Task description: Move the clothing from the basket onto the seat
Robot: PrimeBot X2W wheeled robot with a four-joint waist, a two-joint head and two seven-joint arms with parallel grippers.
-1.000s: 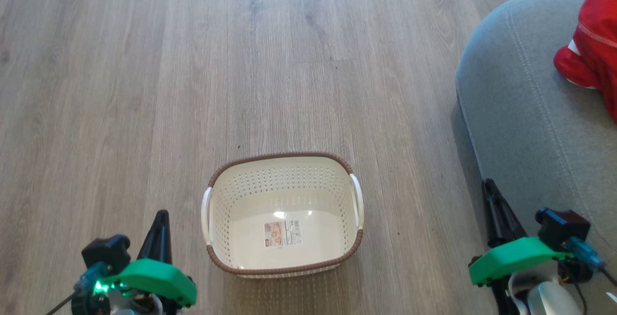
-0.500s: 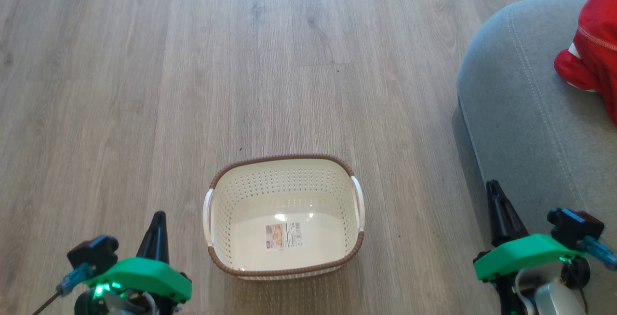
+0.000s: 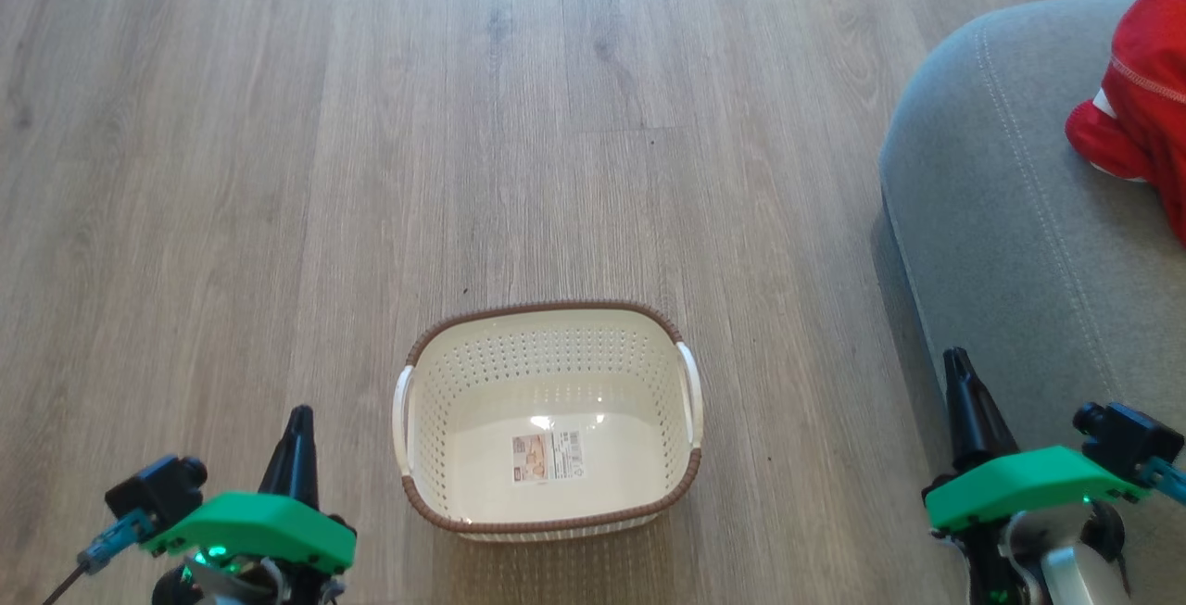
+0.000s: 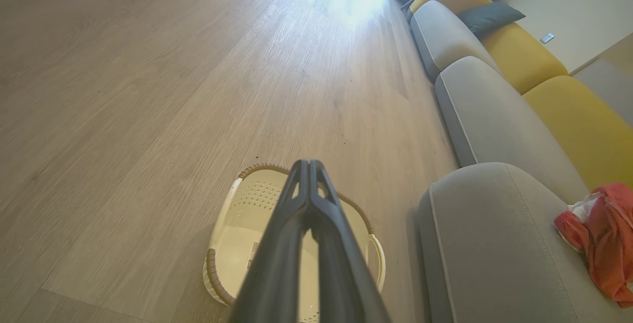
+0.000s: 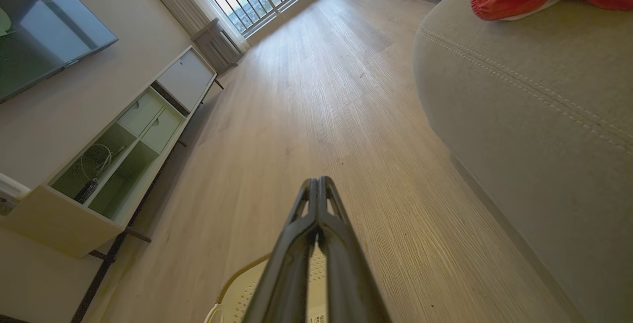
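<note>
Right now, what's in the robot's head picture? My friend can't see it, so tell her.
A cream laundry basket sits on a wooden floor with nothing in it but a label sticker. The red clothing lies on the grey seat at the right edge. The robot's left gripper and right gripper, both shut, point up from the bottom corners.

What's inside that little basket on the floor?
The basket holds just a label sticker on its floor. The red clothing lies on the seat. The near wall's inner face is hidden.
</note>
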